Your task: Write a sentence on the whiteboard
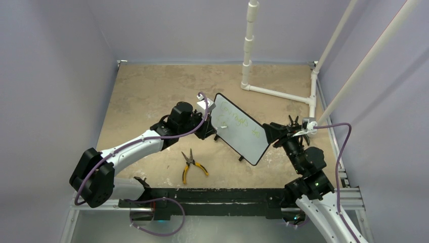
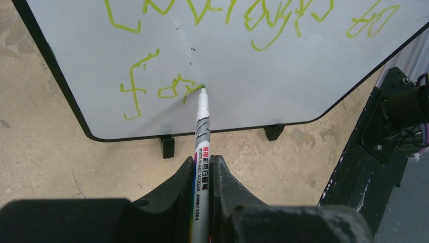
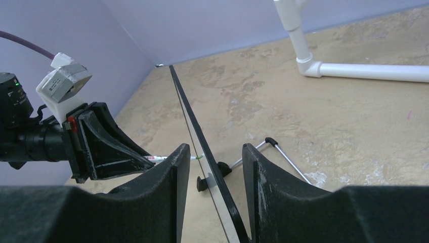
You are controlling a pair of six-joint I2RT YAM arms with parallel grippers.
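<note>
green marker [image 2: 202,126] clamped in left hand [image 2: 203,164] | wrist view alone: right hand [image 3: 216,152] apart astride whiteboard [image 2: 283,76]

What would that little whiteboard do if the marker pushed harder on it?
Probably tip or slide: the whiteboard stands on just two small feet. It looks stiff, its edge dead straight. The right pincer straddling that edge likely steadies it against the marker.

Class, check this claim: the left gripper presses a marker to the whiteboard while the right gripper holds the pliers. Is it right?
No. The right gripper straddles the edge of the whiteboard; the pliers lie on the table, as the top external view shows. The rest stands.
</note>
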